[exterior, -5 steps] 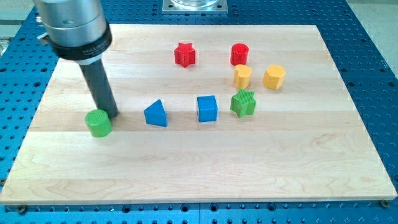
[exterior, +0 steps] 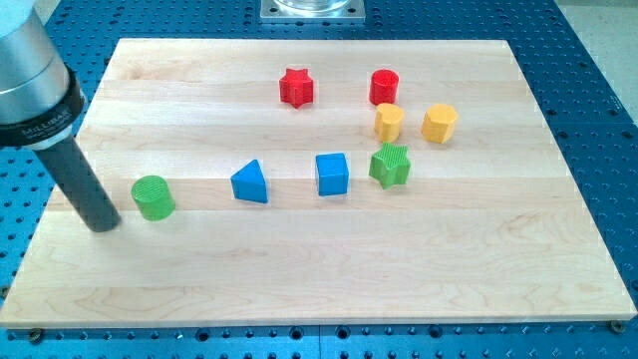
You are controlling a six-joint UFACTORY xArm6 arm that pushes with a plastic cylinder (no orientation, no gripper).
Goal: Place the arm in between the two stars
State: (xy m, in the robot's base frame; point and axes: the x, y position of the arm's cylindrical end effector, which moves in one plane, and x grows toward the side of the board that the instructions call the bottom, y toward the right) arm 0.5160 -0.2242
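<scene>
While no gripper is fitted, my tip [exterior: 104, 223] is seen just left of the green cylinder [exterior: 154, 196], red star [exterior: 296, 87] and green star [exterior: 390, 165] set well apart rightward on the tabletop [exterior: 299, 269].

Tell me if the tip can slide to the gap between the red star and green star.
Probably yes. My tip sits left of the green cylinder; passing above it, the board between red star and green star looks open.

Red star [exterior: 295, 87] and cylinder [exterior: 384, 86], green star [exterior: 390, 165], blue cube [exterior: 332, 174], pale wooden board [exterior: 299, 259].
</scene>
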